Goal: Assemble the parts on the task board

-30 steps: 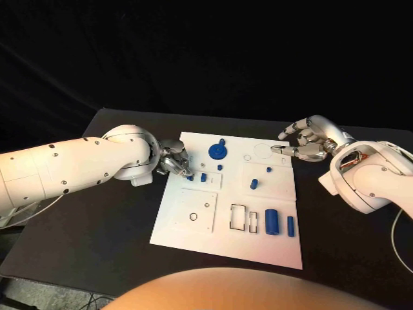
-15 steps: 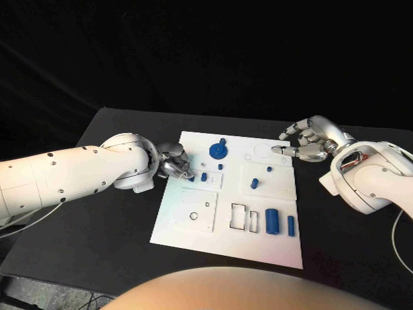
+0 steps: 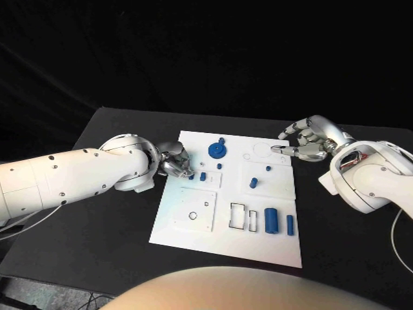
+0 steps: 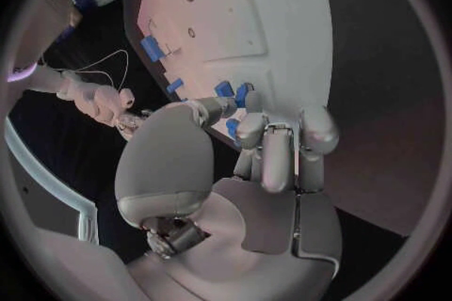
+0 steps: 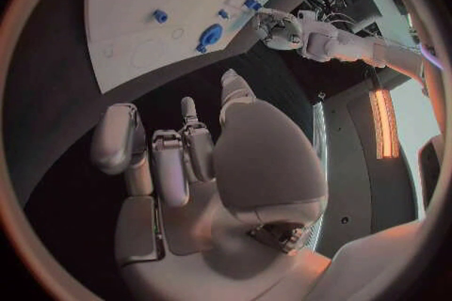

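The white task board (image 3: 227, 240) lies mid-table, and it also appears in the left wrist view (image 4: 268, 7). My left hand (image 3: 175, 161) is at the board's left edge, where thumb and a finger pinch a small blue part (image 4: 233, 128), also seen from the head view (image 3: 190, 172). Another short blue piece (image 3: 202, 175) stands just beside it. A blue disc with a knob (image 3: 218, 151) sits near the far edge. My right hand (image 3: 307, 141) hovers off the board's far right corner with its fingers (image 5: 172, 158) curled in and nothing in them.
Toward the near right of the board lie a blue cylinder (image 3: 273, 221) and a thin blue bar (image 3: 290, 224), next to two rectangular slots (image 3: 237, 216). A blue peg (image 3: 253, 183) stands mid-board. Black table (image 3: 95, 239) surrounds the board on every side.
My left forearm has swung a little lower while its hand stays at the board's left edge. The right hand has not moved.
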Robot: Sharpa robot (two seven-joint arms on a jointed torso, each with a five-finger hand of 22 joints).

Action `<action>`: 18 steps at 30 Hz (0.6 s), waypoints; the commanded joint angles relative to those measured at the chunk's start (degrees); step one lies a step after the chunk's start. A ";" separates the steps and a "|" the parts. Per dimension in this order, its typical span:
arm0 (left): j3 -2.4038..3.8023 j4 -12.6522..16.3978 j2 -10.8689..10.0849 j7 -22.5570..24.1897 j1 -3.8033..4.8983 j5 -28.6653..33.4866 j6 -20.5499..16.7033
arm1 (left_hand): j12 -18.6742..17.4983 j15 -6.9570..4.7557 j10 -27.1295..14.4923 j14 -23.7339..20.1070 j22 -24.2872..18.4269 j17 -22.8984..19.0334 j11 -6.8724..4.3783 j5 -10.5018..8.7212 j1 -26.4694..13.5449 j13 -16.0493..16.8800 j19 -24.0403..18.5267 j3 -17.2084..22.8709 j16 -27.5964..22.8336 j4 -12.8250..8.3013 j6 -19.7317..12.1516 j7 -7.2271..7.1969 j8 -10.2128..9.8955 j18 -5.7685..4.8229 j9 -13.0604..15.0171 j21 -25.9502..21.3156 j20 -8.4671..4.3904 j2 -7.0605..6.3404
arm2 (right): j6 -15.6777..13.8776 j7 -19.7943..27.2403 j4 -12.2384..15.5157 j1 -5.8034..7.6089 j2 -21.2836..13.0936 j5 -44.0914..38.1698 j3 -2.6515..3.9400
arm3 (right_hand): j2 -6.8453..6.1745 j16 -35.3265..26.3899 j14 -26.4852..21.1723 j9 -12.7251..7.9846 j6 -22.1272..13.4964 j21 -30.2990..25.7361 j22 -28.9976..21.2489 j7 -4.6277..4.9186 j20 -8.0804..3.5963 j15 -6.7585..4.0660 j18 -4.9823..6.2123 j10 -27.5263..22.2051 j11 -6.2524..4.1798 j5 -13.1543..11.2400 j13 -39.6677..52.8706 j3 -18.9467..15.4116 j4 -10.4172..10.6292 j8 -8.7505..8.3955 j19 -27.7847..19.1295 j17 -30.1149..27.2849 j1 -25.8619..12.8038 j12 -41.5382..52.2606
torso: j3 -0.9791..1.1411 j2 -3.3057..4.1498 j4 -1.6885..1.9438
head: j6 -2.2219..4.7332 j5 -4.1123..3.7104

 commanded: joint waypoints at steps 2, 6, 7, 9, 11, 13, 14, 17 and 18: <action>0.19 0.06 0.09 1.11 -0.05 -1.01 0.28 | 0.37 -0.42 0.50 2.25 0.07 0.04 0.05 0.21 0.25 0.09 0.38 11.90 0.34 -12.18 0.23 -0.09 0.04 -0.58 0.02 0.35 0.13 -0.21 | 0.12 0.37 0.07 -0.04 -0.01 -0.45 0.01 | 0.54 -0.40 4.30 -0.06 -0.43 -0.19 -0.09 -0.09 -0.26 -0.16 0.98 -0.21 -0.16 0.22 3.96 -0.22 -0.03 0.21 0.03 6.72 0.13 -0.08 | 0.02 -0.01 0.05 | -0.17 -0.09; 0.54 0.10 0.08 0.86 -0.04 -0.55 1.61 | 0.35 -0.44 0.51 2.25 0.10 0.01 0.04 0.26 0.25 0.06 0.40 11.90 0.32 -12.22 0.27 -0.10 0.02 -0.58 0.01 0.37 0.12 -0.25 | 0.13 0.37 0.06 -0.04 -0.02 -0.45 0.01 | 0.54 -0.40 4.30 -0.06 -0.43 -0.19 -0.09 -0.09 -0.26 -0.16 0.98 -0.21 -0.16 0.22 3.96 -0.22 -0.03 0.21 0.03 6.72 0.13 -0.08 | -0.01 0.04 0.06 | -0.33 -0.17; 0.59 0.06 0.09 0.78 -0.04 -0.50 1.94 | 0.35 -0.44 0.51 2.25 0.10 0.01 0.04 0.26 0.25 0.06 0.40 11.90 0.32 -12.22 0.27 -0.10 0.02 -0.58 0.01 0.37 0.12 -0.25 | 0.13 0.37 0.05 -0.04 -0.02 -0.45 0.01 | 0.54 -0.40 4.30 -0.06 -0.43 -0.19 -0.09 -0.09 -0.26 -0.16 0.98 -0.21 -0.16 0.22 3.96 -0.22 -0.03 0.21 0.03 6.72 0.13 -0.08 | -0.01 0.02 0.03 | -0.41 -0.11; 0.67 -0.07 0.15 0.57 -0.02 -0.42 2.74 | 0.35 -0.44 0.51 2.25 0.10 0.01 0.04 0.26 0.25 0.06 0.40 11.90 0.32 -12.22 0.27 -0.10 0.02 -0.58 0.01 0.37 0.12 -0.25 | 0.13 0.37 0.04 -0.04 0.00 -0.45 0.01 | 0.54 -0.40 4.30 -0.06 -0.43 -0.19 -0.09 -0.09 -0.26 -0.16 0.98 -0.21 -0.16 0.22 3.96 -0.22 -0.03 0.21 0.03 6.72 0.13 -0.08 | 0.00 0.02 0.02 | -0.45 -0.07; 0.72 -0.28 0.22 0.35 -0.01 -0.35 3.47 | 0.27 -0.44 0.47 2.24 0.12 0.00 0.03 0.28 0.25 -0.07 0.41 11.91 0.32 -12.23 0.28 -0.11 0.01 -0.59 0.00 0.38 0.12 -0.27 | 0.14 0.37 0.02 -0.04 0.01 -0.45 0.01 | 0.54 -0.40 4.30 -0.06 -0.43 -0.19 -0.09 -0.09 -0.26 -0.16 0.98 -0.21 -0.16 0.22 3.96 -0.22 -0.03 0.21 0.03 6.72 0.13 -0.08 | 0.05 0.02 -0.02 | -0.46 -0.08; 0.74 -0.48 0.29 0.21 0.00 -0.32 3.96 | 0.27 -0.44 0.47 2.24 0.12 0.00 0.03 0.28 0.25 -0.07 0.41 11.91 0.32 -12.23 0.28 -0.11 0.01 -0.59 0.00 0.38 0.12 -0.27 | 0.15 0.36 0.01 -0.04 0.02 -0.45 0.01 | 0.54 -0.40 4.30 -0.06 -0.43 -0.19 -0.09 -0.09 -0.26 -0.16 0.98 -0.21 -0.16 0.22 3.96 -0.22 -0.03 0.21 0.03 6.72 0.13 -0.08 | 0.06 -0.02 0.00 | -0.46 -0.06; 0.76 -0.61 0.33 0.13 0.01 -0.30 4.19 | 0.27 -0.44 0.47 2.24 0.12 0.00 0.03 0.28 0.25 -0.07 0.41 11.91 0.32 -12.23 0.28 -0.11 0.01 -0.59 0.00 0.38 0.12 -0.27 | 0.15 0.36 0.00 -0.04 0.03 -0.45 0.01 | 0.54 -0.40 4.30 -0.06 -0.43 -0.19 -0.09 -0.09 -0.26 -0.16 0.98 -0.21 -0.16 0.22 3.96 -0.22 -0.03 0.21 0.03 6.72 0.13 -0.08 | 0.06 -0.06 0.01 | -0.46 -0.06; 0.77 -0.92 0.46 -0.01 0.01 -0.28 4.50 | 0.27 -0.44 0.47 2.24 0.12 0.00 0.03 0.28 0.25 -0.07 0.41 11.91 0.32 -12.23 0.28 -0.11 0.01 -0.59 0.00 0.38 0.12 -0.27 | 0.16 0.37 -0.02 -0.05 0.06 -0.45 0.01 | 0.54 -0.40 4.30 -0.06 -0.43 -0.19 -0.09 -0.09 -0.26 -0.16 0.98 -0.21 -0.16 0.22 3.96 -0.22 -0.03 0.21 0.03 6.72 0.13 -0.08 | 0.08 -0.10 0.05 | -0.46 -0.07; 0.78 -1.04 0.53 -0.05 0.02 -0.28 4.62 | 0.27 -0.44 0.47 2.24 0.12 0.00 0.03 0.28 0.25 -0.07 0.41 11.91 0.32 -12.23 0.28 -0.11 0.01 -0.59 0.00 0.38 0.12 -0.27 | 0.16 0.37 -0.02 -0.05 0.07 -0.45 0.01 | 0.54 -0.40 4.30 -0.06 -0.43 -0.19 -0.09 -0.09 -0.26 -0.16 0.98 -0.21 -0.16 0.22 3.96 -0.22 -0.03 0.21 0.03 6.72 0.13 -0.08 | 0.07 -0.10 0.06 | -0.46 -0.06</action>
